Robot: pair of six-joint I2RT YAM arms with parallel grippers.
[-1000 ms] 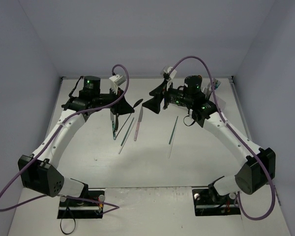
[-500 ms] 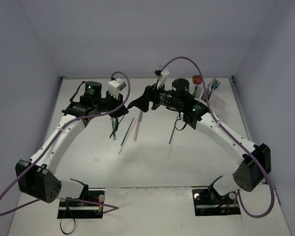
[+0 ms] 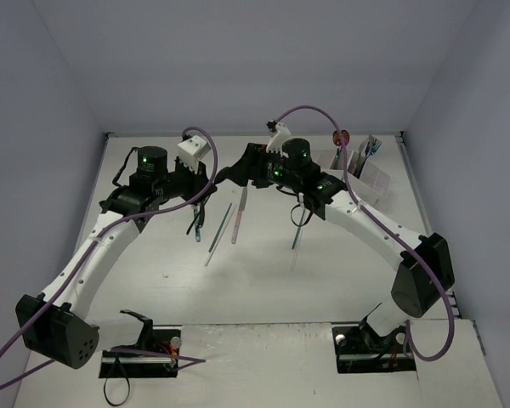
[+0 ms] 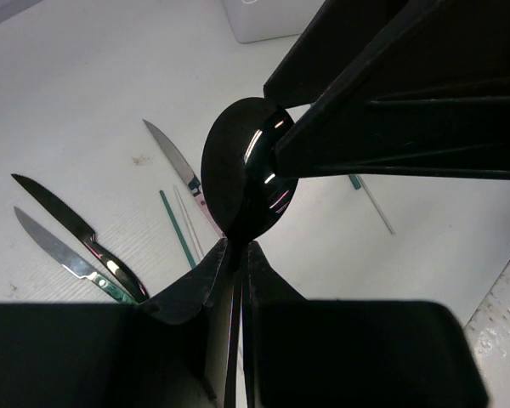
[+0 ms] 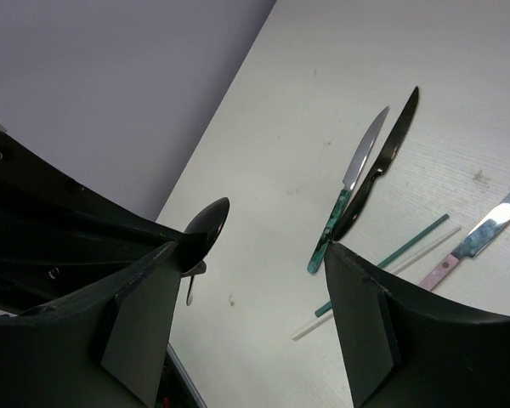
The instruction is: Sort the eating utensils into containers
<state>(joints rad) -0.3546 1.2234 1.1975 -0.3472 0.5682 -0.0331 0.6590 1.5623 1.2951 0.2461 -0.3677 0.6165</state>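
Left jaws pinch the shiny black metal spoon (image 4: 248, 170). Right jaws, apart beside it, should squeeze gently before left lets go.

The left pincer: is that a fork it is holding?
No, the left pincer is shut on a black spoon, whose round bowl shows plainly.

Top view: even, diffuse light from above; the white table (image 3: 263, 280) is bright and carries only soft, faint shadows. Left wrist view: the left gripper (image 4: 236, 255) is a near-black, soft-focus silhouette, with small glints on the black spoon (image 4: 246, 170). Right wrist view: the right gripper (image 5: 251, 246) is blurred in the near field; the silver knife (image 5: 365, 149) is sharp, with glare along its blade.
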